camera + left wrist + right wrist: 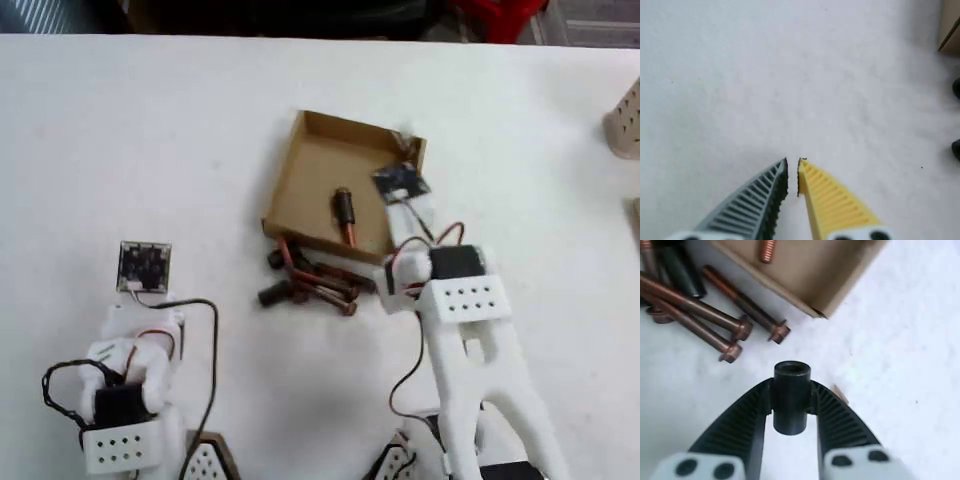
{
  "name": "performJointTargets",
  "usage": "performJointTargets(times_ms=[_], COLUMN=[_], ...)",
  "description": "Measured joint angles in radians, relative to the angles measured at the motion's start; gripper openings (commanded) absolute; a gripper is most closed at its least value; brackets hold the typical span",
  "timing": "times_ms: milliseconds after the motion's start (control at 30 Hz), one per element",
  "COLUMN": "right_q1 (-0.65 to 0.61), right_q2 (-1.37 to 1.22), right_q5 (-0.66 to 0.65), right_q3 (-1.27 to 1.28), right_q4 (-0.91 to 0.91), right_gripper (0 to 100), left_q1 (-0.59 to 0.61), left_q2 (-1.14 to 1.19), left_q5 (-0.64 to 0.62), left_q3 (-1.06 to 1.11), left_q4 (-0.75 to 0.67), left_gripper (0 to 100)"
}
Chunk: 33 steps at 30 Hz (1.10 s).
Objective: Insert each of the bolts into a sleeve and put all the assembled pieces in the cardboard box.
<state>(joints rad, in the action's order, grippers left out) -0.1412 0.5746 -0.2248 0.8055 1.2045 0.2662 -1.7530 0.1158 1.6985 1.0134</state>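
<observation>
My right gripper (791, 385) is shut on a black sleeve (790, 407), held upright just above the white table near the corner of the cardboard box (805, 275). Several copper bolts (700, 310) lie beside that corner, with another black sleeve (680, 270) among them. In the high view the bolts (325, 280) and two black sleeves (272, 296) sit against the box's (290, 170) near wall. One bolt with a sleeve on it (345, 212) lies inside the box. My left gripper (792, 161) is shut and holds nothing, low over bare table well to the left of the pile.
A beige perforated object (625, 120) stands at the table's far right edge. Black and red cables (210, 340) trail from both arms near the front edge. Wide bare table (150, 130) stretches left of and behind the box.
</observation>
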Motion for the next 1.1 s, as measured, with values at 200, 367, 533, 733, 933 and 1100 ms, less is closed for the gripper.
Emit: performJointTargets(times_ms=[200, 367, 533, 733, 933, 1100], right_q1=[0.199, 0.394, 0.523, 0.594, 0.657, 0.663], right_q2=[0.0, 0.0, 0.0, 0.0, 0.0, 0.0], right_q5=[0.002, 0.002, 0.002, 0.002, 0.002, 0.002], right_q3=[0.121, 0.147, 0.199, 0.275, 0.287, 0.325], right_q4=[-0.114, -0.15, -0.209, -0.293, -0.324, -0.365], right_gripper=[1.7, 1.7, 1.7, 1.7, 1.7, 1.7], left_q1=[0.0, 0.0, -0.066, -0.161, -0.245, -0.428], left_q2=[0.0, 0.0, 0.002, 0.129, 0.549, 0.829], left_q5=[0.029, 0.173, 0.195, 0.196, 0.196, 0.249], left_q3=[0.0, -0.002, -0.064, -0.256, -0.532, -0.649], left_q4=[-0.028, -0.103, -0.064, -0.018, -0.017, -0.017], left_gripper=[7, 7, 7, 7, 7, 7])
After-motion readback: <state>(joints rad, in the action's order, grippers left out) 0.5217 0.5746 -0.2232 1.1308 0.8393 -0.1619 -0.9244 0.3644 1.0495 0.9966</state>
